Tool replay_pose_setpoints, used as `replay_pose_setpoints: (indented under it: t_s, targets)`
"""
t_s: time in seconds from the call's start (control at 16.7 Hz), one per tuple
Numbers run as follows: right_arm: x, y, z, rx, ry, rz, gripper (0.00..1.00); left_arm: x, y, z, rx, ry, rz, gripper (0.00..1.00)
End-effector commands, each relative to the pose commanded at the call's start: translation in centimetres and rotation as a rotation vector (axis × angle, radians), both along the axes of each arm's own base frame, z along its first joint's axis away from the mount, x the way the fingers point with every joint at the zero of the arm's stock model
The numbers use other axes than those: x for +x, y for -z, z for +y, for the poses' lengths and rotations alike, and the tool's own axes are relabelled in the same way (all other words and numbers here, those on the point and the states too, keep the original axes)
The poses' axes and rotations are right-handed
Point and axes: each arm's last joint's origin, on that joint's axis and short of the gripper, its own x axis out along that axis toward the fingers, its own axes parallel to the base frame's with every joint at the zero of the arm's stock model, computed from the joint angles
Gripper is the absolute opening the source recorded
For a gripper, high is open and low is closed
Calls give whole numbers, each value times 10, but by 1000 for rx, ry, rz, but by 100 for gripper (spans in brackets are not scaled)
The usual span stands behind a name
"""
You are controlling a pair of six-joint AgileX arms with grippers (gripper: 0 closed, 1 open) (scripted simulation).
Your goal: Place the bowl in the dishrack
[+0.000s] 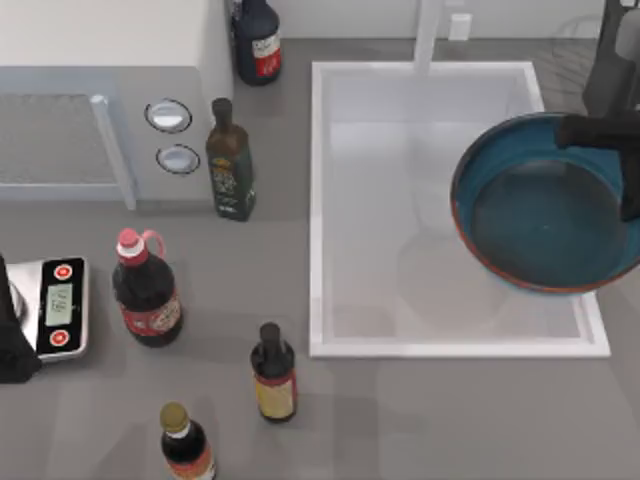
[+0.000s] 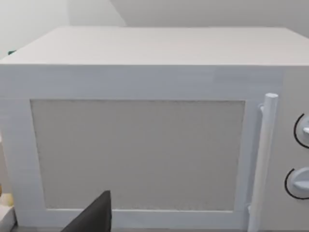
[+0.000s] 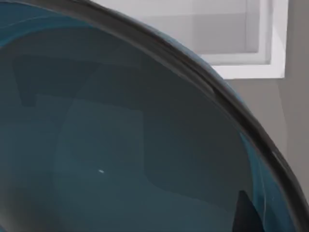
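I have the bowl [image 1: 545, 205] up in the air over the right end of the white sink basin [image 1: 330, 210], its rim overlapping the basin's right wall. My right gripper [image 1: 625, 150] reaches in from the top view's right edge and sits on the bowl's far right rim; it looks clamped on that rim, since the bowl hangs tilted with nothing under it. The dishrack [image 1: 575, 55] is a patch of thin dark wire at the upper right corner, just beyond the bowl and to the right of the sink's back right corner, so I judge the coming move is a short carry up and rightward. My left arm [image 1: 12, 340] is parked at the left edge beside the kitchen scale [image 1: 58, 305], facing the microwave [image 2: 145, 135].
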Motion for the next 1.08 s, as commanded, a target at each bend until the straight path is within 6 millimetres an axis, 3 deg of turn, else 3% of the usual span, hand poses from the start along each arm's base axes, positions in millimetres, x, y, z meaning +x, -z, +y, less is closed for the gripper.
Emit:
replay_pose_setpoints:
  t_s: [0.24, 0.54, 0.78, 1.08]
  targets:
    - [14, -12, -49, 158, 82, -230, 0, 0, 0, 0, 0, 0, 0, 100]
    - [15, -30, -132, 232, 149, -691, 0, 0, 0, 0, 0, 0, 0, 100]
    - [-18, -55, -187, 111, 125, -1087, 0, 0, 0, 0, 0, 0, 0, 100]
    - [-65, -78, -212, -99, 55, -1367, 0, 0, 0, 0, 0, 0, 0, 100]
